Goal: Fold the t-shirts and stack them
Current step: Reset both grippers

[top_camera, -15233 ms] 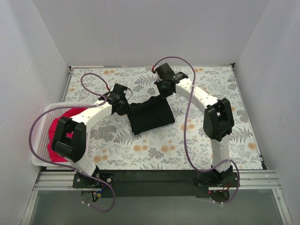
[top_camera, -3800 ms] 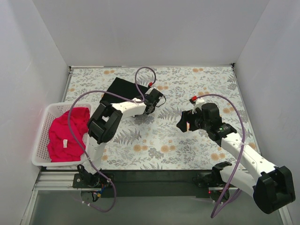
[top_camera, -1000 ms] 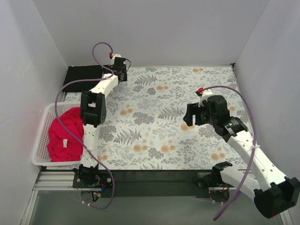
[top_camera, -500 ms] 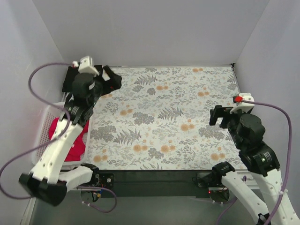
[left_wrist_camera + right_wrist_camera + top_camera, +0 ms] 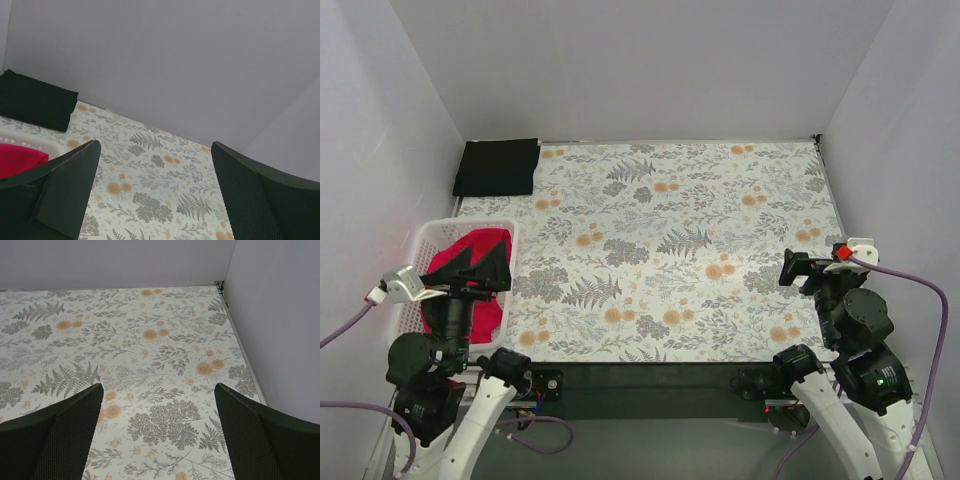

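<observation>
Black soft cloth t-shirt (image 5: pixel 496 167), folded into a flat rectangle, lies on the far left corner of the table, close to the back wall and the left wall. A printed sheet with ferns and orange flowers (image 5: pixel 670 250) covers the table. The bright red-pink t-shirt (image 5: pixel 485 240) lies crumpled and unfolded inside the white plastic lattice basket (image 5: pixel 460 222), at the near left side of the table. It is well apart from the black one, so the two shirts are not yet stacked.

The left gripper (image 5: pixel 155 146) has its two dark fingers spread wide and nothing is between them. From above it hangs over the basket, with the red-pink cloth under it. Its wrist camera looks across the table to the back wall, with the black shirt at the upper left and a piece of red-pink cloth at the lower left edge.

The right gripper (image 5: pixel 157 387) is also spread wide and holds nothing. It is over the near right part of the table, and only the printed sheet shows between its fingers.
</observation>
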Controlling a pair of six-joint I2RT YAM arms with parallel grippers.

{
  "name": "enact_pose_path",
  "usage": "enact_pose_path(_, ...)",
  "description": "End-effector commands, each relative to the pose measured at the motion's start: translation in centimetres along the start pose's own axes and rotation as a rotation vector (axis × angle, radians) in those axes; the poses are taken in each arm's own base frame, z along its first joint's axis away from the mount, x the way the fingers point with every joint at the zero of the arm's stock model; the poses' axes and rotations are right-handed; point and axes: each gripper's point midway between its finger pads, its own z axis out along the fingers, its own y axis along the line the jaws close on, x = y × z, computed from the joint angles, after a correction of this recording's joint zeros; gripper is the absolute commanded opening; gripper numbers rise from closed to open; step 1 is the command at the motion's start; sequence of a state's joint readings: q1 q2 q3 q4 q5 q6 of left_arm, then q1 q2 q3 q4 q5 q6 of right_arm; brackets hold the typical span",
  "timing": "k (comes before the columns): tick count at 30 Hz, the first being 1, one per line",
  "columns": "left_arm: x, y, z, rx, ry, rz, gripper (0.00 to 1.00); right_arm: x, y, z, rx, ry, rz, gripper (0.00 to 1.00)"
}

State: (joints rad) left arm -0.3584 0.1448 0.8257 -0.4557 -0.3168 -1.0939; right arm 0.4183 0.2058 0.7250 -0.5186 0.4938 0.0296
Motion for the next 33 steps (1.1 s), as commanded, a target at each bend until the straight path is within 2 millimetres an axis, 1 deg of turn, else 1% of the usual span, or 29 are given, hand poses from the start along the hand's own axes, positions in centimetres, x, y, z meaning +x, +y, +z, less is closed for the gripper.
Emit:
enact_pose_path(1,2.4,2.9,-0.1,-0.08,-0.003,0.074,0.92,-1.6,-0.2,0.2,0.009,-0.089,0.019,0.98)
enact_pose_path(2,2.5,3.1,-0.3,-0.074,-0.013,0.078,0.93,-1.4,-0.1,0.2,0.009,-0.089,0.018,0.98)
enact_pose_path(3,2.1,3.2,-0.8,-0.062,-0.049,0.074,0.92,-1.4,-0.1,0.3,0.007,-0.09,0.017,0.98)
enact_pose_path(5,3.1,3.8,-0.8,-0.064,-0.06,0.072,0.93,-1.1,-0.4,0.4,0.026,-0.093,0.017,0.98)
enact_pose_path(6,2.6,3.8,-1.2,-0.052,-0.098,0.055,0.93,-1.1,-0.4,0.4,0.029,-0.097,0.019,0.98)
enact_pose_path(7,2.7,3.9,-1.3,-0.047,-0.109,0.047,0.93,-1.1,-0.6,0.4,0.036,-0.101,0.022,0.98)
enact_pose_path(8,3.4,4.3,-1.1,-0.056,-0.104,0.049,0.93,-1.2,-0.6,0.4,0.038,-0.108,0.025,0.98)
enact_pose_path(9,3.7,4.5,-1.1,-0.065,-0.099,0.046,0.93,-1.0,-0.7,0.5,0.039,-0.105,-0.005,0.98)
enact_pose_path(10,4.4,4.7,-0.7,-0.075,-0.076,0.047,0.93,-1.0,-0.6,0.5,0.033,-0.106,-0.01,0.98)
enact_pose_path(12,5.4,4.4,-0.3,-0.051,-0.045,0.058,0.93,-0.9,-0.5,0.7,0.032,-0.107,-0.014,0.98)
enact_pose_path(13,5.6,4.3,-0.2,-0.043,-0.04,0.074,0.93,-0.7,-0.4,0.7,0.026,-0.106,-0.015,0.98)
enact_pose_path(16,5.8,4.5,0.1,-0.056,-0.044,0.076,0.93,-0.3,-0.1,0.8,0.014,-0.111,-0.012,0.98)
enact_pose_path(23,6.3,4.8,0.5,-0.066,-0.038,0.089,0.93,-0.4,-0.1,0.7,0.011,-0.144,0.002,0.98)
enact_pose_path(26,6.3,4.6,0.7,-0.054,-0.049,0.087,0.94,-0.4,-0.1,0.7,0.009,-0.149,0.005,0.98)
enact_pose_path(28,6.1,4.4,0.9,-0.045,-0.069,0.074,0.97,-0.3,-0.1,0.7,0.006,-0.15,0.005,0.98)
enact_pose_path(29,6.4,4.5,1.1,-0.043,-0.068,0.072,0.98,-0.3,0.0,0.7,0.003,-0.15,0.005,0.98)
enact_pose_path(30,6.2,4.2,1.2,-0.031,-0.081,0.064,0.98,-0.2,0.0,0.7,0.0,-0.152,0.004,0.98)
enact_pose_path(33,6.4,4.1,1.4,-0.021,-0.093,0.044,0.98,-0.1,0.4,0.9,-0.012,-0.154,0.002,0.98)
